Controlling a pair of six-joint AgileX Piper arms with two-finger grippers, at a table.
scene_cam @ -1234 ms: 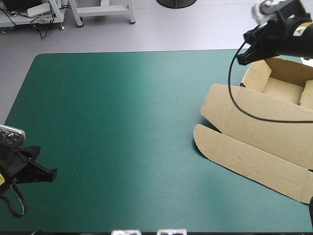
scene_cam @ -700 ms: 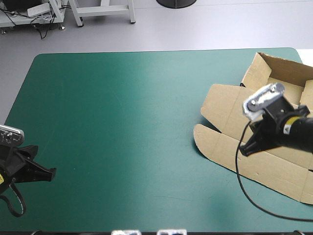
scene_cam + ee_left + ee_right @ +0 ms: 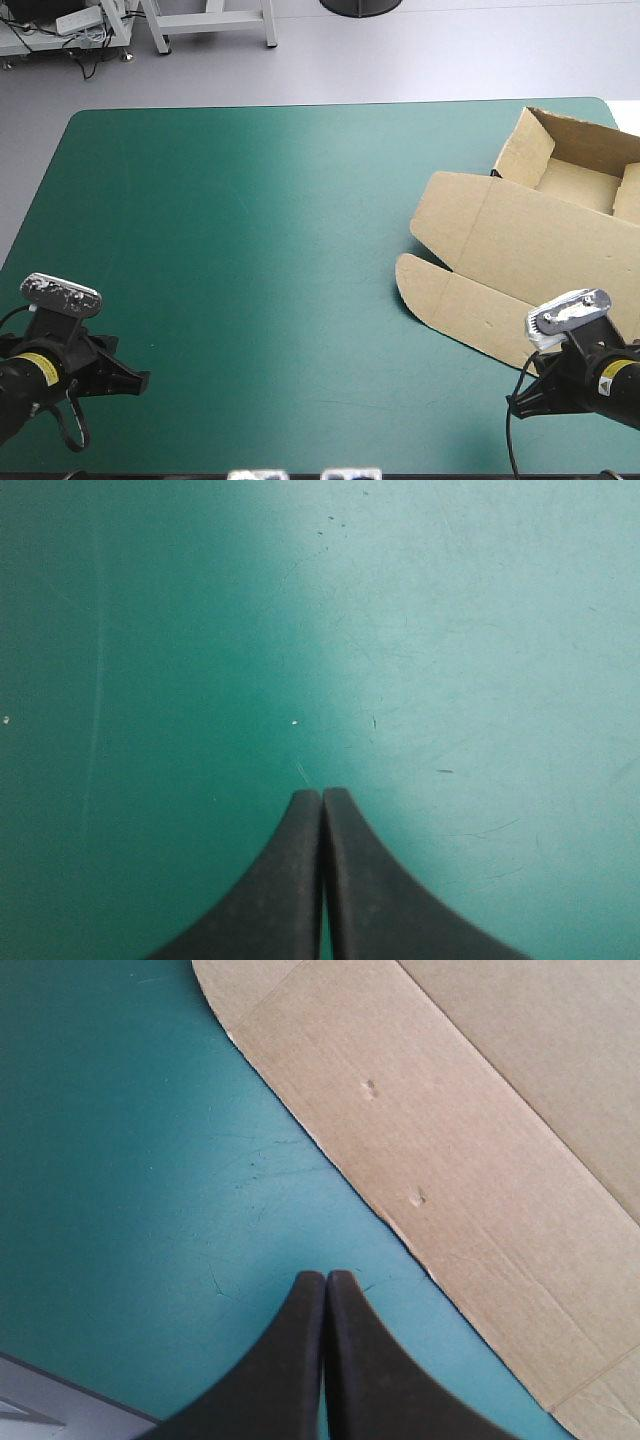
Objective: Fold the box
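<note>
At the table's near edge the left gripper (image 3: 142,379) sits low over the teal-green cover (image 3: 250,230), its black fingers (image 3: 285,880) pressed together into one point with nothing between them. Earlier it lay closer to the left corner; it has since shifted a little toward the middle. Near the right corner, the right gripper (image 3: 513,402) is likewise closed and empty, its fingers (image 3: 290,1360) meeting over bare cover, just beside the near edge of the box (image 3: 520,260) and not touching it. Just before, this gripper hung over the flat board, and earlier still above the tray; it has now drawn back off the box to the table's near edge. The box itself has not moved. It lies on the right part of the table. Nearest is its tuck flap (image 3: 500,320) with a rounded corner, then the lid (image 3: 530,235) lying flat, and farthest the open tray (image 3: 575,185) with raised walls at the far right corner. The flap's long axis runs slantwise, from mid-table toward the near right corner, and the tray opens upward.
</note>
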